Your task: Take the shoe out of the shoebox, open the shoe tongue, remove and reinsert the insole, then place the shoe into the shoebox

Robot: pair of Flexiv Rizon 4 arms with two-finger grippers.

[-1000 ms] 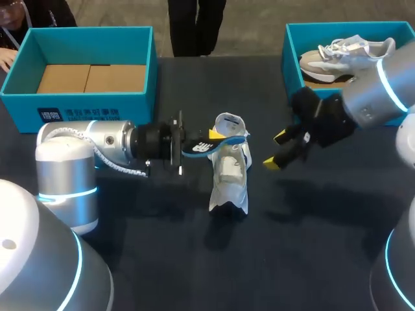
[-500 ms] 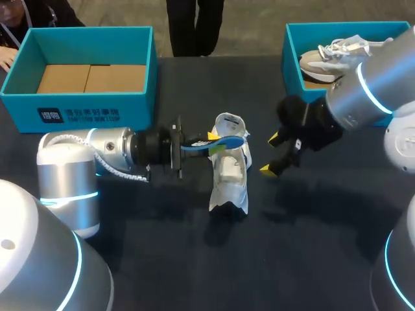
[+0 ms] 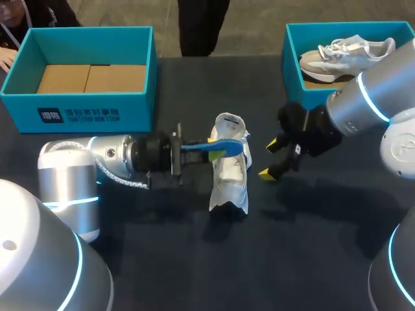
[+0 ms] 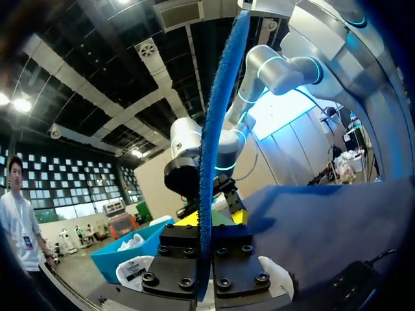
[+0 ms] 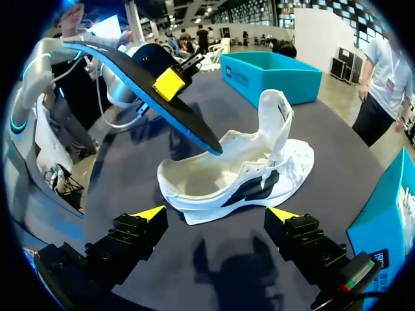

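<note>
L jaws clenched on insole [image 3: 224,146], its long axis running straight out from them, tip over shoe [image 3: 230,173] mouth; R jaws released, near shoe's other side.

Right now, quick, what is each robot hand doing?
Left gripper: jaws shut on the blue insole.
Right gripper: jaws open, holding nothing.

dark table [image 3: 194,259], matte. at its far right corner, second teal box [image 3: 290,65], open-topped; inside, spare grey-and-white sneaker [image 3: 343,55] with white laces, lying lengthwise, brown cardboard just beneath.
</note>
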